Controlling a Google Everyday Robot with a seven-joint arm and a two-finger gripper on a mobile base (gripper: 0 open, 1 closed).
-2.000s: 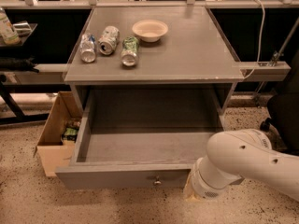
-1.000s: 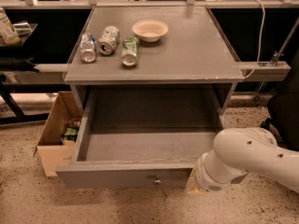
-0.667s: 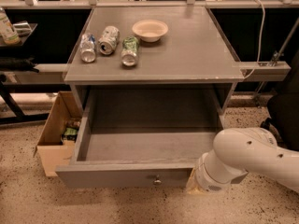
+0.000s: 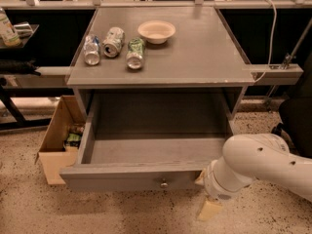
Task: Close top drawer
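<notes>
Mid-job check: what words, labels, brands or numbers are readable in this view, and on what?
None can be read.
Left can, middle can, green can on the tabletop: print too blurred.
Bottle at far left: label too blurred.
Packages in the cardboard box: too small.
Top drawer, open, and gripper at its front's right end: no markings seen.

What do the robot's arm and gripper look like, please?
The arm is a thick, smooth white tube with a few small dark dots and a ringed round joint. Its gripper, at the right end of the top drawer, is pale cream. No cables show.
</notes>
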